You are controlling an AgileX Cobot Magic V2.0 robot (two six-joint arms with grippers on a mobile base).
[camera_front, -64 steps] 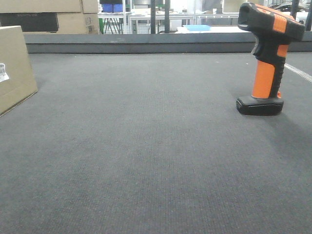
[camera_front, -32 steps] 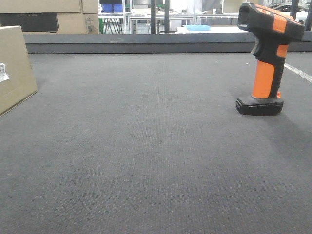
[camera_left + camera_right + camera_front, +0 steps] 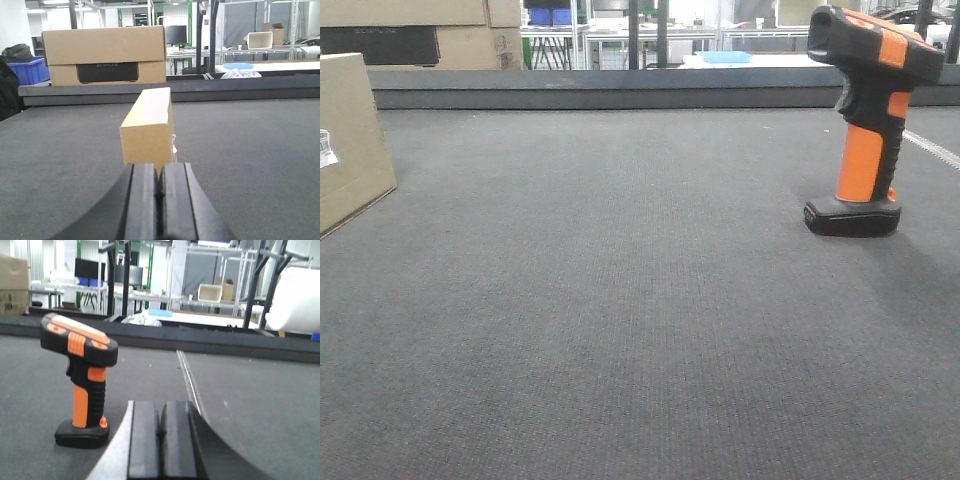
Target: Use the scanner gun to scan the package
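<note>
A: How is the right gripper [image 3: 160,437]?
B: Jaws pressed together, holding nothing. The scanner [image 3: 82,385] stands ahead of it and off to its left, upright on its base, handle vertical, head aimed leftward.
A: And the left gripper [image 3: 159,200]?
B: Also closed and empty. The box [image 3: 148,127] sits dead ahead, narrow end toward it, long axis running away.
A: So the right arm is nearer the scanner.
B: I'd say so, though it must open first.
</note>
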